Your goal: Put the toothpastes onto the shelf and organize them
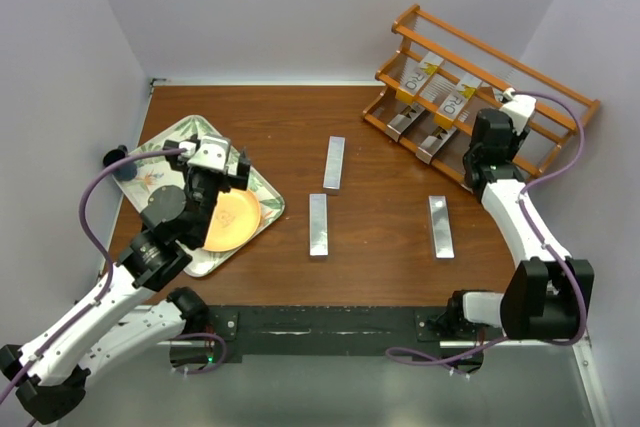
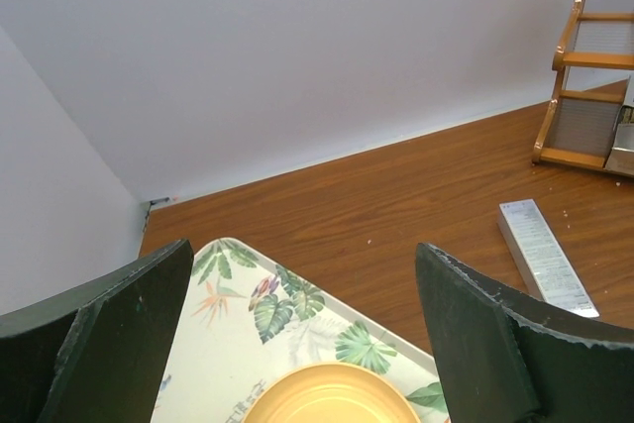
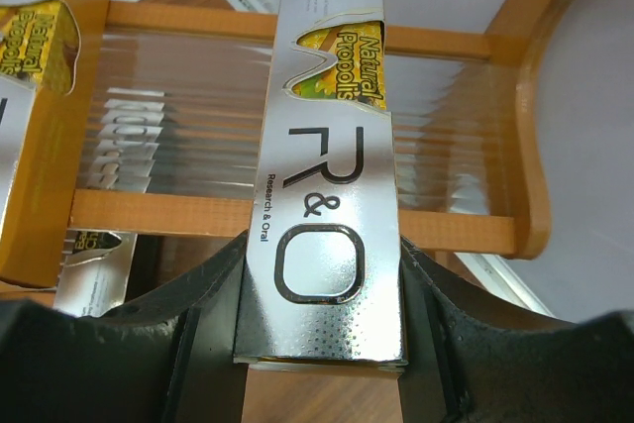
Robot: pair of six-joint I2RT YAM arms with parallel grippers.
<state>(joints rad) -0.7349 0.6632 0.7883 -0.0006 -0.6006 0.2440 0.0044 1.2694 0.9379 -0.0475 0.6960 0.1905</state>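
**Wooden table, pale walls: one carton held at the shelf**

A brown wooden table (image 1: 380,277) is enclosed by pale walls, and the orange-brown shelf (image 1: 500,55) is set slantwise at its far right corner. The right arm is stretched forward from its base to the shelf's near side, with the wrist brought close to the rails. In the right wrist view the right gripper (image 3: 322,329) is seen closed on a silver toothpaste carton (image 3: 332,185), which is pressed on both sides by the fingers (image 3: 198,334). This carton is laid against the clear panel and rails of one tier, gold-yellow end uppermost. Further cartons (image 1: 420,75) are lodged on the shelf, and three loose cartons (image 1: 318,224) are laid flat on the table, apart from one another. The left arm is bent over the leaf-patterned tray (image 1: 165,147), on which an orange plate (image 1: 235,222) is set. The left gripper (image 2: 302,334) is spread wide, and nothing is held in it.
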